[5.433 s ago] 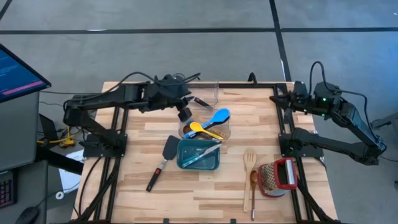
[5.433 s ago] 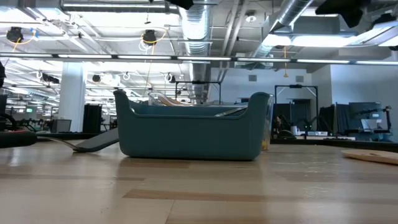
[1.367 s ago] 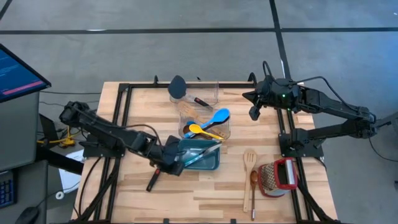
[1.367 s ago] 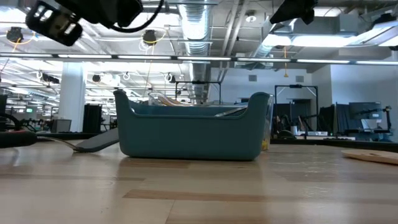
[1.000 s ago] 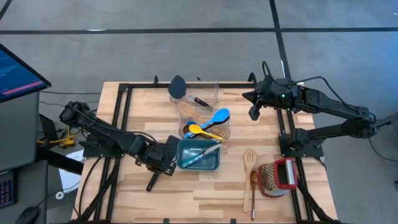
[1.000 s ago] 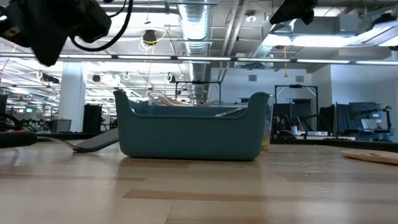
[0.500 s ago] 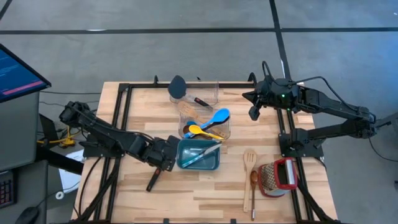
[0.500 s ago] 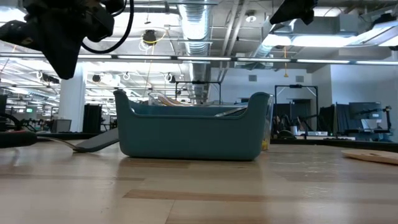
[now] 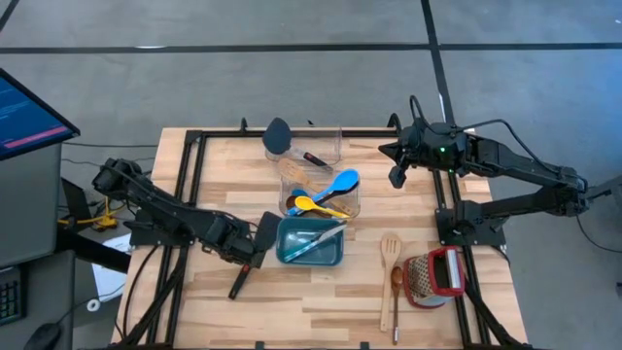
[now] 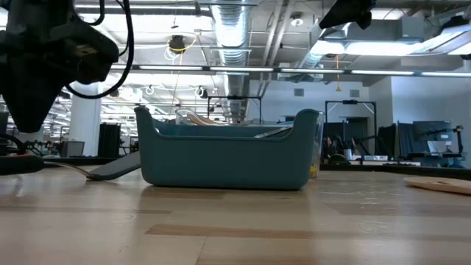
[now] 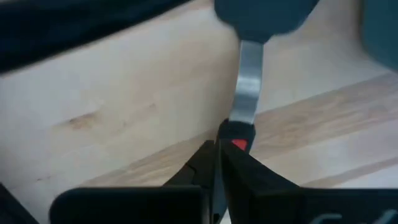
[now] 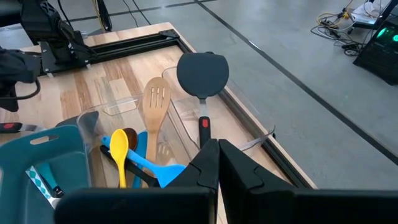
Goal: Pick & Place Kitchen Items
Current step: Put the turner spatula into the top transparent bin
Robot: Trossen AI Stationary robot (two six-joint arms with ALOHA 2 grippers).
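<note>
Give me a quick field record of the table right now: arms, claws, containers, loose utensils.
left claw: shut, low over the black spatula lying left of the teal bin; not gripping it
right claw: shut, raised near the table's far right edge, holding nothing
teal bin: mid-table, holds a few slim items
clear container: behind the bin, holds a blue spoon, yellow spoon; a second black spatula is in another clear container farther back
loose on table: slotted wooden spatula and brown wooden spoon, right of the bin
other: red-and-metal grater at the right edge
</note>
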